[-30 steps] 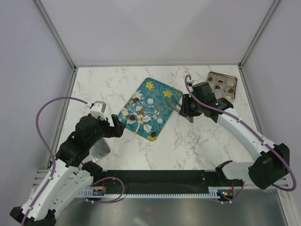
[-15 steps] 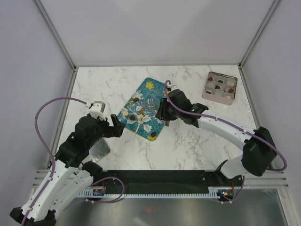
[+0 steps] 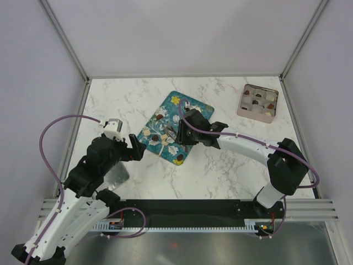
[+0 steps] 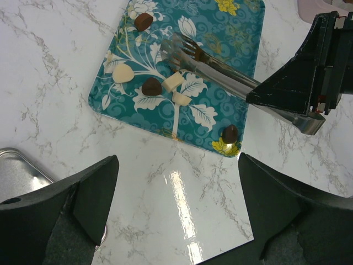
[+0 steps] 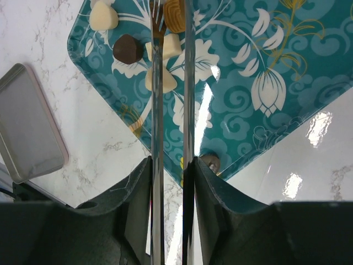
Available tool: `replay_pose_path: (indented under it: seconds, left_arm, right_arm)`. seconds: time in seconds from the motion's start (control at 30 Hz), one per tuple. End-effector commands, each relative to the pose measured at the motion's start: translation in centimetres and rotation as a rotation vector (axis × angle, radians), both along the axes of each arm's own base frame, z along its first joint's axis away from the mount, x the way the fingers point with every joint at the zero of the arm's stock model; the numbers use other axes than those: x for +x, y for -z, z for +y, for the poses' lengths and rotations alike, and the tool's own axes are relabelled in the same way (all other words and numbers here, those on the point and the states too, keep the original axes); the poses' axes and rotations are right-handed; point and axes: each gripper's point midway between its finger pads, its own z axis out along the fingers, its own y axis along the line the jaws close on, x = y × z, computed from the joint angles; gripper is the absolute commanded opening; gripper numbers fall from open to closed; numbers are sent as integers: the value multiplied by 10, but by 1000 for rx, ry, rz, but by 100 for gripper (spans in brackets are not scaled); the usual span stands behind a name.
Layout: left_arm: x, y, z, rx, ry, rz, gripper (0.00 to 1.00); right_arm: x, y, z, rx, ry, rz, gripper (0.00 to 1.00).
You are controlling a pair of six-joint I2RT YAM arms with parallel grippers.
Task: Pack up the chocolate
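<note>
Several chocolate pieces lie on the teal flowered tray [image 3: 192, 109]: dark ones [image 4: 151, 86] [image 4: 144, 21] [image 4: 229, 133], pale ones [image 4: 122, 72] [image 4: 172, 81]. My right gripper [image 3: 185, 133] [image 5: 172, 165] is shut on metal tongs [image 4: 220, 69] [image 5: 157, 99] that reach out over the tray. A tan chocolate [image 5: 175, 15] sits between the tong tips; whether they touch it I cannot tell. A dark piece [image 5: 127, 48] and pale ones [image 5: 160, 81] lie just left of the tongs. My left gripper [image 3: 135, 148] [image 4: 176, 171] hangs open over bare marble off the tray's near left edge.
A small partitioned box [image 3: 258, 102] holding a few candies stands at the far right. Its flat metal lid [image 3: 117, 174] [image 5: 30, 130] lies on the table under my left arm. The right arm stretches across the table's middle. Frame posts and walls bound the table.
My right arm has swung left with the tongs, from beside the box to over the tray's middle. The tong arms have drawn slightly closer. The left arm has not moved.
</note>
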Motion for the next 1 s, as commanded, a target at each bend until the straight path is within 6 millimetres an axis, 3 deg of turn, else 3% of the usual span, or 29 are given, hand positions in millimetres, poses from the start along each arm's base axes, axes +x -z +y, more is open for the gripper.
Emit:
replay_pose_path:
  seconds: [0.0,0.17,0.4,0.53,0.77,0.87,0.97]
  left_arm:
    - [6,-9,2,13,-3,-47,97]
    - [6,-9,1,12,-2,-47,97]
    - [6,-9,1,13,-2,-45,97]
    - [6,-8,1,15,-3,-43,97]
    - [6,-8,1,15,-3,-43,97]
    - [6,-7,1,16,-2,-40,97]
    - [7,-8,0,16,0,-40,97]
  right_arm:
    - [9,-16,1,15,38,-29,41]
    - [5,-19,-7,-18,32,-30,34]
    - [17,-47,-20,-41,48,-77,22]
    - [29,-62,-37,-47,75,-97,22]
    - [59,-89,-94,-33,181,-133,21]
    - [62,-96,-105,-23,185,-146,22]
    - [58,-96,-98,-9,128,-138,26]
